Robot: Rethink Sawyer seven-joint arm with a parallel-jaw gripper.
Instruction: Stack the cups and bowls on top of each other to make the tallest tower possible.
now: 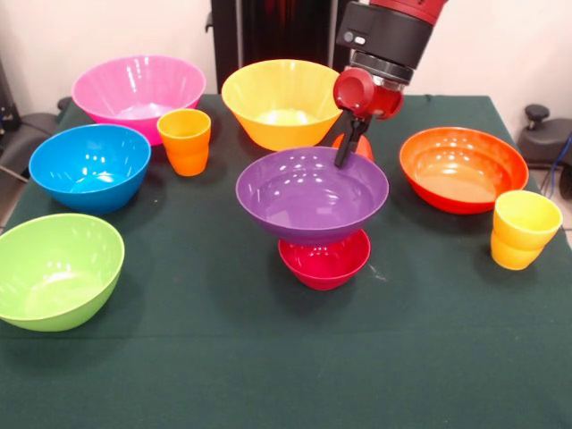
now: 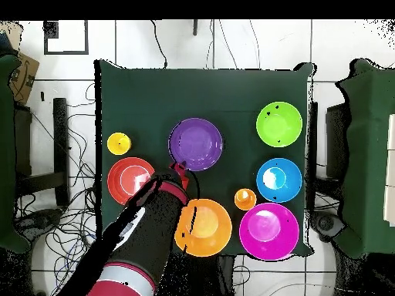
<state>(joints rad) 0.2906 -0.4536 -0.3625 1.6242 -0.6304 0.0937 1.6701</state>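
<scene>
Green-covered bench (image 1: 268,357). Mid-bench: purple bowl (image 1: 308,192) held above small magenta-red bowl (image 1: 324,261). Gripper (image 1: 349,147) sits at the purple bowl's far rim; fingers closed on it. Ribbed yellow cup (image 1: 523,230) stands near one side edge.

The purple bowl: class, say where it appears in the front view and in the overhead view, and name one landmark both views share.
Front view: purple bowl at centre, held above the small red bowl.
Overhead view: purple bowl just above centre.
Shared landmark: the gripper at its rim on the robot's side.
</scene>
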